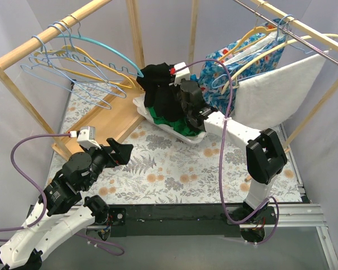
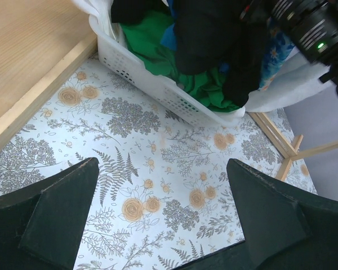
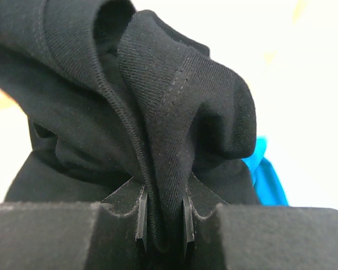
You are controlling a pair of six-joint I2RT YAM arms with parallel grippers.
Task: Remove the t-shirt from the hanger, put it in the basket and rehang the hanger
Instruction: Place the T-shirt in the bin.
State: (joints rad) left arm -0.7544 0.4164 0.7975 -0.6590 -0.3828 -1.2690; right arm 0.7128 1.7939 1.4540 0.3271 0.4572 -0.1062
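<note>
At the far left of the overhead view, a cluster of bare wire and plastic hangers in pale blue, teal and yellow [image 1: 73,62] hangs from a light wooden rail [image 1: 45,39], above a flat pale wooden board [image 1: 110,115] lying on the table

Just in front of the board, the left gripper [image 1: 123,153] hovers over the white tablecloth printed with grey ferns and orange flowers [image 1: 174,169]; its wrist view shows the two dark fingers [image 2: 56,208] spread wide with nothing between them, only the cloth below

At the middle stands a white perforated plastic laundry basket [image 1: 139,106], its near wall [image 2: 141,73] facing the left arm, with a crumpled green garment [image 1: 158,115] inside

The black cotton t-shirt [image 1: 158,84] sits bunched over the basket's back half, its lower folds draping down onto the green garment [image 2: 152,39]. The right gripper [image 1: 177,84] reaches into it from the right, and its wrist view shows the jaws pinched tight on a thick fold of the black knit [image 3: 174,112], the fabric rising in a hump above the right gripper [image 3: 163,225]. Whether any hanger is inside the shirt cannot be told

Further right, a blue floral-print garment [image 1: 219,73] and a plain white garment [image 1: 276,93] hang on yellow and pale blue hangers [image 1: 253,36] from the right-hand rail, the floral one close beside the black t-shirt
</note>
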